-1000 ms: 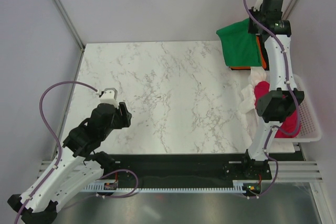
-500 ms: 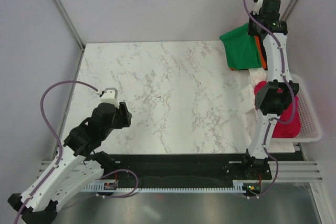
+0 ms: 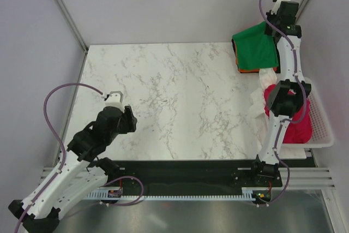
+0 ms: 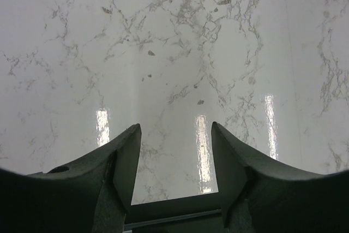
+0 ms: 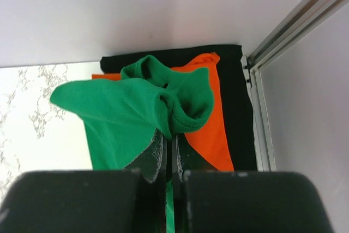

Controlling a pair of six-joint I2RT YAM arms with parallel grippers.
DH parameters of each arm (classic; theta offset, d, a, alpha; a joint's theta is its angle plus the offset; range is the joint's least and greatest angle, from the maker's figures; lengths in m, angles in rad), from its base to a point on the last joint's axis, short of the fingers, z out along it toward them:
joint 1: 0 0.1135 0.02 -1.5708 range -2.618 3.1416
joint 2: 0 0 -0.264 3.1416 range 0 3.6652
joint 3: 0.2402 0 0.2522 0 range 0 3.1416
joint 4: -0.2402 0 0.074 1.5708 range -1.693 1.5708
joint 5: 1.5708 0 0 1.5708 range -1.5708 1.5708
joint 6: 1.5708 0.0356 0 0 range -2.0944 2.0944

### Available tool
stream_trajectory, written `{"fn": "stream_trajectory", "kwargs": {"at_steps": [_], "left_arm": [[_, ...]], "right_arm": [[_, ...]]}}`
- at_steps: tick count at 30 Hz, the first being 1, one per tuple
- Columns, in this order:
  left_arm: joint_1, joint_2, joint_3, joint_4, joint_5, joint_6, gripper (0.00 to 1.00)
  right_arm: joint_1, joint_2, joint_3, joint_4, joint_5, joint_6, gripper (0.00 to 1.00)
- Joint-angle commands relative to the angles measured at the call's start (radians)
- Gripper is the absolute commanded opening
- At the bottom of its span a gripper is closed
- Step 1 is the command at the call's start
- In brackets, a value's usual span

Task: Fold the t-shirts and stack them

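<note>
**Top view.** The right hand (image 3: 272,25) is stretched past the far end of the basket (image 3: 326,135). It is clamped on the green shirt (image 3: 255,53), which hangs there over the surface (image 3: 180,96). Judgement: it is held high so the cloth can be lowered flat onto the pile. The red shirt (image 3: 297,126) lies bunched in the basket and the white shirt (image 3: 260,97) spills over its left side; both are unfolded. The left hand (image 3: 129,120) is well left of the basket and appears idle.

**Left wrist.** The left hand's fingers stand apart with nothing between them, and only bare surface shows below.

**Right wrist.** The fingers are pressed together on a gathered fold of green cloth. Beneath it lie the orange shirt (image 5: 211,129) and, under that, the black shirt (image 5: 240,107), both flat.

**Surface and room.** The surface is white marble-patterned and glossy. The walls (image 3: 163,4) are pale, and a metal frame post (image 5: 289,25) stands at the corner beyond the basket.
</note>
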Motion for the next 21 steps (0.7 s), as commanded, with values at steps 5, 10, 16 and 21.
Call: {"fn": "stream_trajectory", "kwargs": {"at_steps": [5,10,16,21], "left_arm": [[0.003,0.011,0.027,0.015,-0.022,-0.005,0.61],[0.003,0.029,0.028,0.012,-0.019,-0.002,0.62],[0.003,0.020,0.028,0.012,-0.024,-0.005,0.62],[0.003,0.002,0.028,0.011,-0.030,-0.007,0.62]], "right_arm": [[-0.004,0.122,0.062,0.248,0.074,-0.016,0.00],[-0.004,0.199,0.059,0.340,0.146,0.010,0.00],[-0.005,0.269,0.062,0.465,0.399,0.078,0.00],[-0.007,0.318,0.083,0.508,0.551,0.135,0.00]]}}
